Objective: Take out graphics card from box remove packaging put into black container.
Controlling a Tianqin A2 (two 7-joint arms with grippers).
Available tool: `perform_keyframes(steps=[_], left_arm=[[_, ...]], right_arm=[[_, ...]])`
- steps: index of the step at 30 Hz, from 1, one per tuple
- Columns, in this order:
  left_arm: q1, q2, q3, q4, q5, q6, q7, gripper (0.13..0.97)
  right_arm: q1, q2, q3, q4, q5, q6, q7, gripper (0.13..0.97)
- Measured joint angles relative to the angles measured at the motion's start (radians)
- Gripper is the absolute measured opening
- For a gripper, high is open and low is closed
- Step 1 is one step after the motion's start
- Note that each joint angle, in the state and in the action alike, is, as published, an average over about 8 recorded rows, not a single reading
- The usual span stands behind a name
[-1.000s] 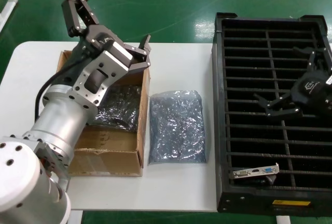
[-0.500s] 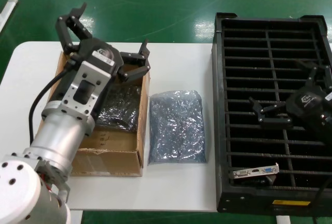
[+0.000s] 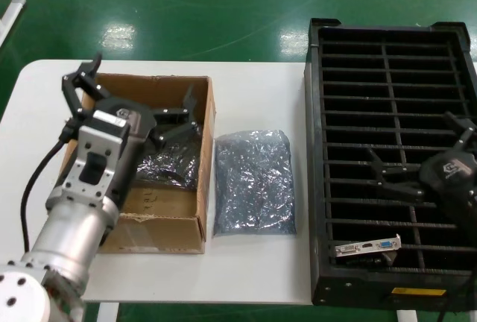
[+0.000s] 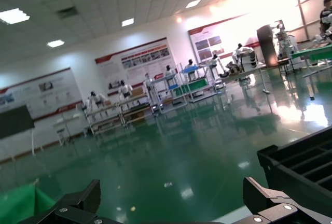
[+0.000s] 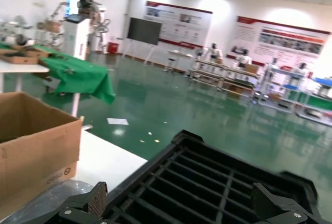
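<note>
Left tool [image 3: 134,102] is over the box [image 3: 156,221], fingers spread wide, gripping nothing. One finger pair sits above the box's far-left corner, the other above the box interior near its right wall. Left wrist view shows the 2 fingertips [image 4: 78,206] well apart, with a corner of the black container [image 4: 306,167] just beyond them.

The box sits on the left half of the white tabletop [image 3: 253,277], flaps open. Inside it lies a dark shiny bagged item [image 3: 175,162], partly hidden by the left arm; contents not readable.

The packaging [image 3: 253,180] lies flat on the tabletop just beside the box's right wall, between the box and the black container [image 3: 317,150]. Cannot tell whether it touches the box.

Right tool [image 3: 425,165] hangs over the container's right-middle slots, fingers splayed, gripping nothing. Right wrist view confirms: both fingertips [image 5: 96,198] far apart, divider grid below, cardboard box off to the side.

The graphics card [image 3: 367,247] stands in a slot near the container's front rim, silver bracket with blue and white ports facing up. Yellow label [image 3: 417,291] is on the front rim.
</note>
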Motion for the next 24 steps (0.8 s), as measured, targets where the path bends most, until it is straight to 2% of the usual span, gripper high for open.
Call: perform_keyframes(steps=[19, 24], left_arm=[[0.253, 0.156, -0.292, 0.093, 0.228, 0.217, -0.281, 0.966], [0.298, 0.184, -0.345, 0.11, 0.269, 0.256, -0.332, 0.966]], right_arm=[[-0.216, -0.103, 0.073, 0.083, 0.096, 0.217, -0.025, 0.966], [-0.255, -0.122, 0.086, 0.098, 0.113, 0.256, -0.029, 0.966]])
